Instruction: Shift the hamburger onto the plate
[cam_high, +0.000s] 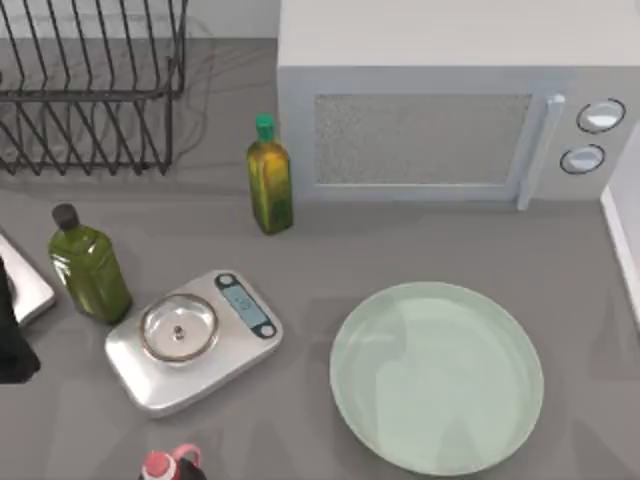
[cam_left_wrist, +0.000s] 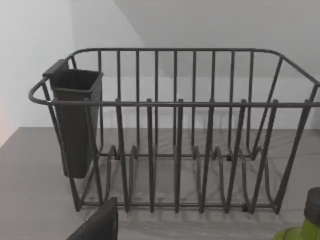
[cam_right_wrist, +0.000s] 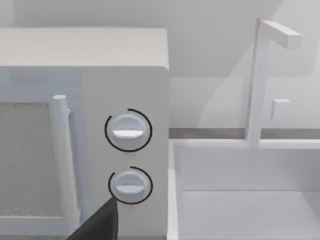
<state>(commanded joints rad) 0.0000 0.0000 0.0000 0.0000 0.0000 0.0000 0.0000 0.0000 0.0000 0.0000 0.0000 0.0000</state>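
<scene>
The plate (cam_high: 437, 375), a large pale mint-green dish with a thin rim, lies bare on the grey table at the front right. The hamburger is out of view. My left arm (cam_high: 10, 340) is a dark shape at the table's left edge, beside the scale. A dark part of the left gripper (cam_left_wrist: 95, 225) faces the wire dish rack (cam_left_wrist: 175, 150). A dark part of my right gripper (cam_right_wrist: 97, 225) faces the microwave's two dials (cam_right_wrist: 129, 156).
A steel kitchen scale (cam_high: 190, 340) with a small round pan sits left of the plate. Two green bottles (cam_high: 88, 265) (cam_high: 269, 180), a dish rack (cam_high: 90, 90), a microwave (cam_high: 450, 110) and a white sink (cam_right_wrist: 245, 190) ring the area. A pink-and-red-topped dark item (cam_high: 165, 465) sits at the front edge.
</scene>
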